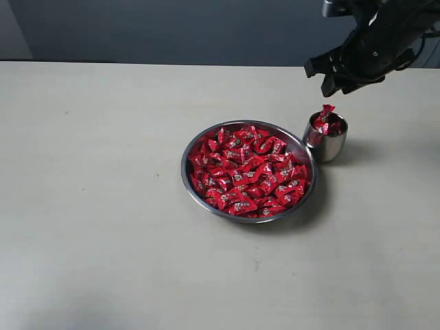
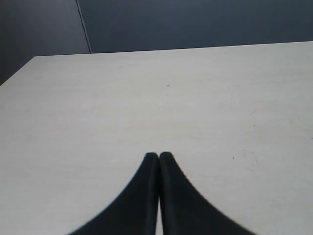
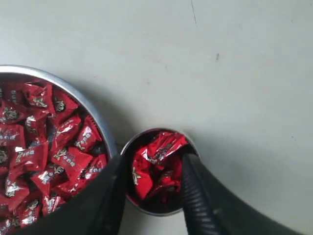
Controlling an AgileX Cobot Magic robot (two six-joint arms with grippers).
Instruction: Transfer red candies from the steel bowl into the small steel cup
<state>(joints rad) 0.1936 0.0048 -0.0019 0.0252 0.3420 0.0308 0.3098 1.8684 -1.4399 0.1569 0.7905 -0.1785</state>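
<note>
The steel bowl (image 1: 183,168) holds a heap of red candies (image 1: 247,172). Touching its right rim stands the small steel cup (image 1: 330,148), filled with red candies (image 1: 327,122), one of them poking up above the rim. My right gripper (image 1: 322,79) hovers just over the cup, open, with nothing between its fingers. In the right wrist view its jaws (image 3: 154,161) straddle the cup (image 3: 156,211) and its candies (image 3: 156,152), beside the bowl (image 3: 95,110). My left gripper (image 2: 159,155) is shut and empty over bare table, outside the exterior view.
The pale table (image 1: 96,206) stretches wide to the left and front of the bowl. A dark wall (image 1: 172,27) runs behind the table's far edge.
</note>
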